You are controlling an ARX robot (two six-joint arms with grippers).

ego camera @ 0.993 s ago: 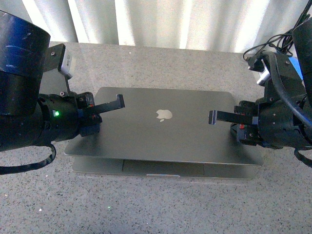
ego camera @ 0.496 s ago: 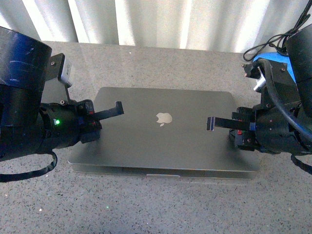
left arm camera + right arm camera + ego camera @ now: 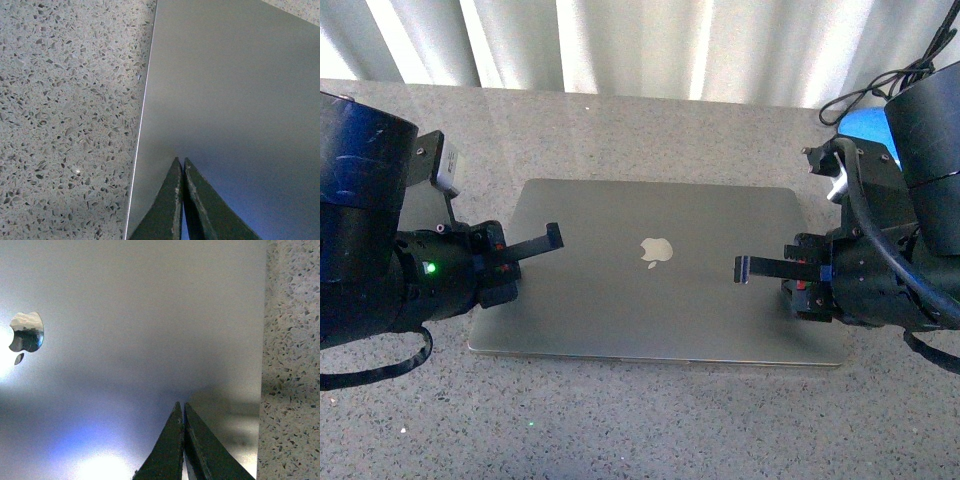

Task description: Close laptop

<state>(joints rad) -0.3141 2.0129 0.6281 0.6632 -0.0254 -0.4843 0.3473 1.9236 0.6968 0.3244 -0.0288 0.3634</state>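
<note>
The laptop (image 3: pixel 655 300) lies flat on the speckled table with its grey lid down and the apple logo (image 3: pixel 656 250) facing up. Keyboard, trackpad and screen are hidden under the lid. My left gripper (image 3: pixel 552 236) is shut and empty, over the lid's left part. My right gripper (image 3: pixel 742 269) is shut and empty, over the lid's right part. In the left wrist view the shut fingertips (image 3: pixel 181 161) sit close over the lid (image 3: pixel 235 90) near its side edge. In the right wrist view the shut fingertips (image 3: pixel 181 405) sit close over the lid (image 3: pixel 140 315), with the logo (image 3: pixel 26 334) beyond.
White curtains (image 3: pixel 650 45) hang behind the table's far edge. A blue object (image 3: pixel 868 126) and black cables (image 3: pixel 890 80) lie at the back right. Speckled tabletop (image 3: pixel 650 420) runs around the laptop on all sides.
The lid has gone down from slightly raised to flat on the base; the trackpad strip no longer shows. Both shut grippers have moved down and toward me with it.
</note>
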